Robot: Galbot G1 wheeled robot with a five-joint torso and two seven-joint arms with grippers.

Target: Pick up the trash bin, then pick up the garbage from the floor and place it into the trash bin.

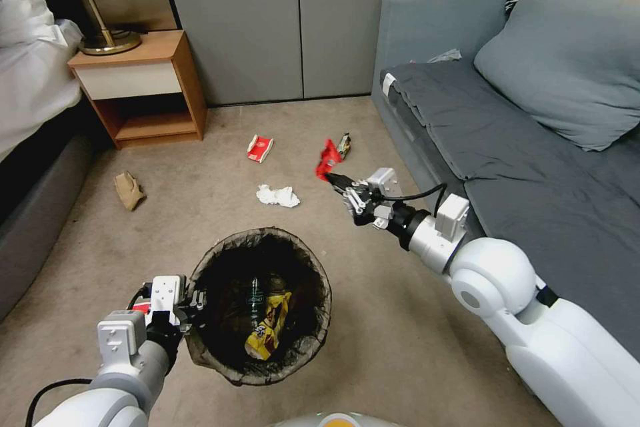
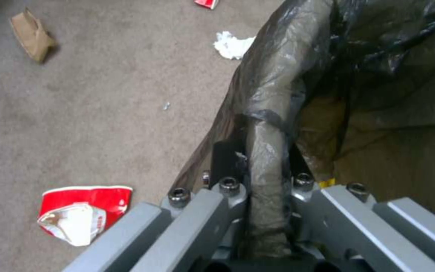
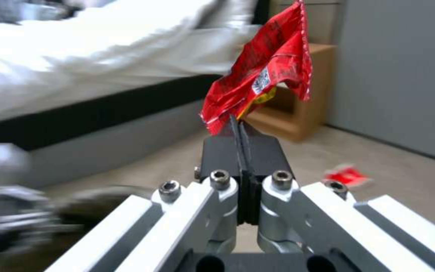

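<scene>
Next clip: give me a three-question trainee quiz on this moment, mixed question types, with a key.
1. True or false: the right pincer is shut on a red wrapper.
2. What does the left pincer grip? A) the brown paper bag B) the rim of the trash bin C) the white tissue
3. Name the yellow thing lying inside the bin.

Key:
1. True.
2. B; brown paper bag and white tissue lie on the carpet.
3. A yellow snack wrapper, beside a bottle.
</scene>
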